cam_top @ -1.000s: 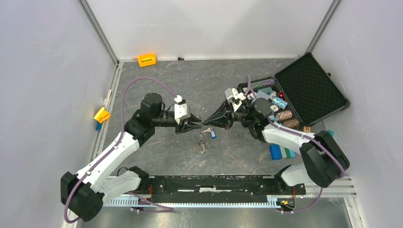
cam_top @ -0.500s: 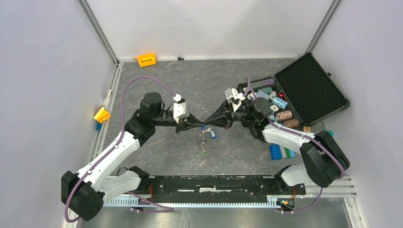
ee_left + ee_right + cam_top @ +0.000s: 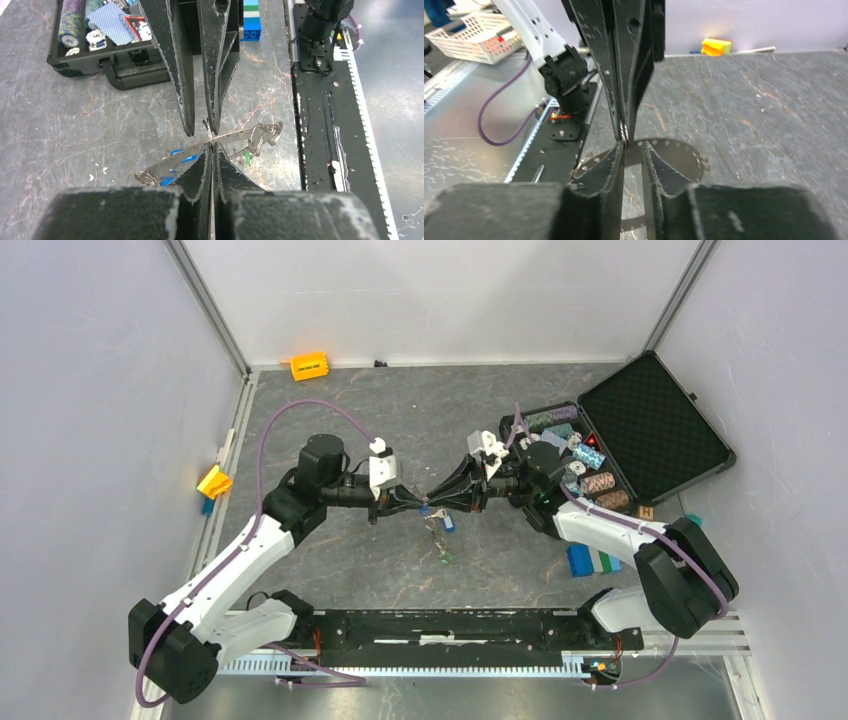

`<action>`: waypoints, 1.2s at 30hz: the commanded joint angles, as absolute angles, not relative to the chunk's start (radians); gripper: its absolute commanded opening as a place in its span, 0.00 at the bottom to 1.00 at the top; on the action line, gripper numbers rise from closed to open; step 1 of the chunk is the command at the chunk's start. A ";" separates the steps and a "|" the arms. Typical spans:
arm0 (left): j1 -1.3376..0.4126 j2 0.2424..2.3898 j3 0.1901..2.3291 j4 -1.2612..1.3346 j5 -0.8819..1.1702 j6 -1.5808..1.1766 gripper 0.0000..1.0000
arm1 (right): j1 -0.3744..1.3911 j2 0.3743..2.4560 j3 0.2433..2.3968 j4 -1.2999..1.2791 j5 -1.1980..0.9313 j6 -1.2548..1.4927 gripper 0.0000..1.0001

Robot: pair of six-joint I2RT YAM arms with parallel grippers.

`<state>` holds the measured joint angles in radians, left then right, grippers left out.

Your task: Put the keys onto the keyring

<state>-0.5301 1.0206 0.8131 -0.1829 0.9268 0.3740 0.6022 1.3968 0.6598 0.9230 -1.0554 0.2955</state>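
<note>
My left gripper (image 3: 418, 506) and right gripper (image 3: 440, 505) meet tip to tip above the middle of the table. In the left wrist view the left gripper (image 3: 212, 146) is shut on the thin edge of the keyring (image 3: 235, 136), a silvery band with small holes. Small split rings and a green tag (image 3: 247, 158) hang on it; blue tags lie on the table. The right gripper (image 3: 201, 132) is narrowly open at the same spot. In the right wrist view the right gripper (image 3: 634, 145) straddles the keyring (image 3: 679, 152). The keys (image 3: 437, 530) dangle below.
An open black case (image 3: 650, 430) with striped chips (image 3: 585, 480) stands at the right. Blue and green bricks (image 3: 590, 560) lie near the right arm. An orange block (image 3: 309, 365) sits at the back wall, a yellow piece (image 3: 213, 482) at the left edge. The black base rail (image 3: 450, 625) runs along the near edge.
Both grippers stay tip to tip; the right one has edged a little left. The dangling keys have swung, and the green tag now hangs lower and further right.
</note>
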 commanded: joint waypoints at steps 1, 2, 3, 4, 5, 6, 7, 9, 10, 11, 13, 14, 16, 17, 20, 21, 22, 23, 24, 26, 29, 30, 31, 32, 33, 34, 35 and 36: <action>-0.542 1.008 0.929 -0.351 0.856 0.525 0.02 | 0.602 1.341 0.719 0.612 -0.999 0.015 0.28; -0.547 1.014 0.951 -0.393 0.838 0.565 0.02 | 0.603 1.332 0.729 0.563 -0.991 -0.046 0.30; -0.554 1.021 0.968 -0.447 0.819 0.599 0.02 | 0.604 1.325 0.740 0.509 -0.986 -0.091 0.34; -0.564 1.029 0.988 -0.494 0.790 0.635 0.02 | 0.605 1.316 0.747 0.475 -0.979 -0.121 0.36; -0.569 1.035 1.004 -0.528 0.769 0.660 0.02 | 0.607 1.309 0.751 0.448 -0.977 -0.147 0.38; -0.578 1.044 1.020 -0.565 0.745 0.686 0.02 | 0.608 1.299 0.754 0.428 -0.975 -0.164 0.40; -0.586 1.051 1.037 -0.598 0.721 0.711 0.02 | 0.611 1.292 0.756 0.415 -0.972 -0.180 0.42; -0.605 1.068 1.061 -0.648 0.679 0.747 0.02 | 0.615 1.285 0.766 0.388 -0.968 -0.204 0.43; -0.611 1.074 1.071 -0.666 0.665 0.757 0.02 | 0.615 1.284 0.771 0.378 -0.969 -0.211 0.44; -0.617 1.080 1.079 -0.682 0.649 0.771 0.02 | 0.617 1.285 0.774 0.374 -0.973 -0.213 0.44; -0.636 1.089 1.085 -0.701 0.605 0.800 0.02 | 0.622 1.286 0.781 0.370 -0.987 -0.214 0.44; -0.650 1.088 1.083 -0.703 0.574 0.816 0.02 | 0.626 1.288 0.783 0.365 -0.993 -0.218 0.45; -0.677 1.082 1.068 -0.703 0.524 0.866 0.02 | 0.637 1.291 0.788 0.346 -1.000 -0.238 0.45; -0.686 1.074 1.055 -0.703 0.514 0.895 0.02 | 0.642 1.293 0.786 0.337 -1.002 -0.248 0.44; -0.708 1.030 0.987 -0.649 0.491 0.984 0.02 | 0.646 1.294 0.773 0.332 -1.003 -0.261 0.43; -0.711 1.020 0.971 -0.644 0.492 1.016 0.02 | 0.646 1.293 0.768 0.331 -1.002 -0.266 0.43; -0.716 1.017 0.965 -0.645 0.491 1.035 0.02 | 0.646 1.292 0.766 0.330 -1.001 -0.271 0.43; -0.718 1.017 0.964 -0.652 0.489 1.057 0.02 | 0.645 1.291 0.764 0.329 -0.999 -0.272 0.43; -0.719 1.017 0.963 -0.675 0.494 1.097 0.02 | 0.645 1.291 0.764 0.327 -1.000 -0.274 0.42; -0.724 1.013 0.950 -0.699 0.500 1.181 0.02 | 0.646 1.293 0.763 0.326 -1.007 -0.273 0.42; -0.726 1.004 0.936 -0.751 0.514 1.298 0.02 | 0.646 1.297 0.763 0.325 -1.009 -0.272 0.41; -0.727 1.001 0.929 -0.763 0.515 1.323 0.02 | 0.646 1.298 0.762 0.325 -1.008 -0.273 0.41; -0.727 0.995 0.921 -0.773 0.519 1.356 0.02 | 0.646 1.298 0.762 0.323 -1.006 -0.273 0.41; -0.727 0.988 0.910 -0.786 0.521 1.391 0.02 | 0.646 1.299 0.761 0.322 -1.006 -0.275 0.41; -0.728 0.982 0.900 -0.792 0.523 1.413 0.02 | 0.644 1.300 0.761 0.320 -1.005 -0.276 0.40; -0.727 0.977 0.889 -0.793 0.523 1.428 0.02 | 0.645 1.301 0.760 0.318 -1.003 -0.276 0.40; -0.727 0.972 0.876 -0.794 0.522 1.446 0.02 | 0.646 1.302 0.761 0.316 -1.003 -0.277 0.40; -0.727 0.964 0.858 -0.793 0.522 1.469 0.02 | 0.646 1.304 0.760 0.316 -1.003 -0.278 0.40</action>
<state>-0.7223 1.0023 0.8955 -0.7765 0.5056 1.2892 0.6434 1.3106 0.7464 0.3134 -0.9932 -0.2607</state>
